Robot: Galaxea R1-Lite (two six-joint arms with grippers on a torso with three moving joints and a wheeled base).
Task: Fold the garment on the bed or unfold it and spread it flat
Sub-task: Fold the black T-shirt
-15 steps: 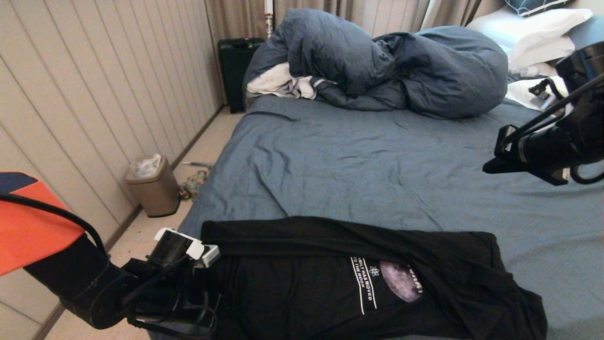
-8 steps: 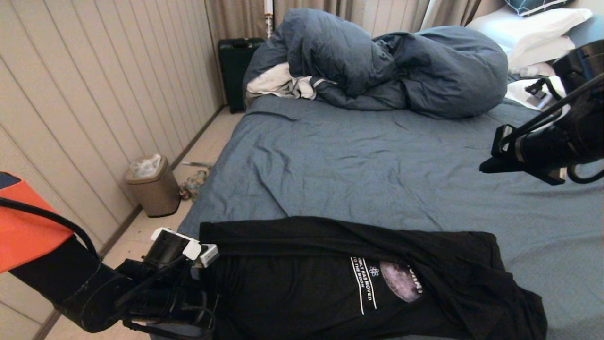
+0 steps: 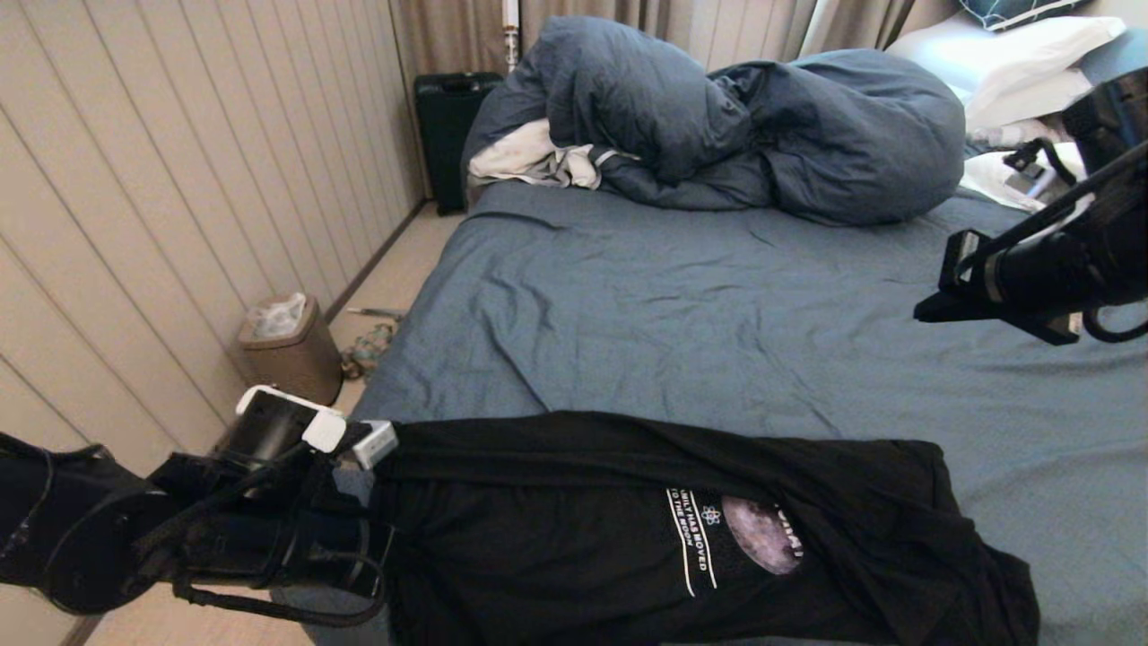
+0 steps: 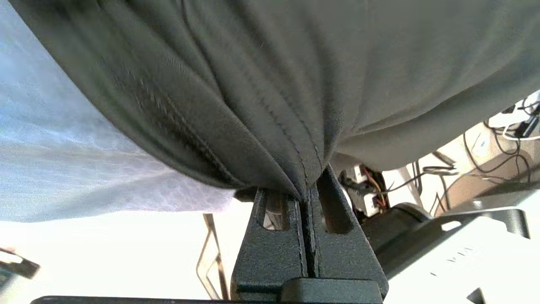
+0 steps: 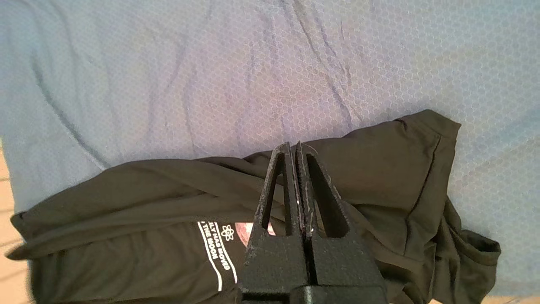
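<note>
The garment (image 3: 628, 529), a black T-shirt with a grey moon print and white lettering, lies partly folded along the near edge of the bed (image 3: 717, 314). My left gripper (image 3: 381, 538) is at the shirt's left end, by the bed's corner. In the left wrist view its jaws (image 4: 310, 192) are shut on a stitched hem of the black fabric (image 4: 253, 84). My right gripper (image 3: 928, 312) hovers shut and holding nothing, high above the bed's right side. The right wrist view looks down past its tips (image 5: 294, 145) onto the garment (image 5: 126, 202).
A bulky dark-blue duvet (image 3: 735, 126) and a white cloth (image 3: 529, 157) are heaped at the far end. White pillows (image 3: 1013, 54) sit at the back right. Left of the bed are a bin (image 3: 291, 354), a black case (image 3: 448, 126) and the panelled wall.
My left gripper has shut on the garment's hem, and that arm has risen a little. The right arm has hardly moved.
</note>
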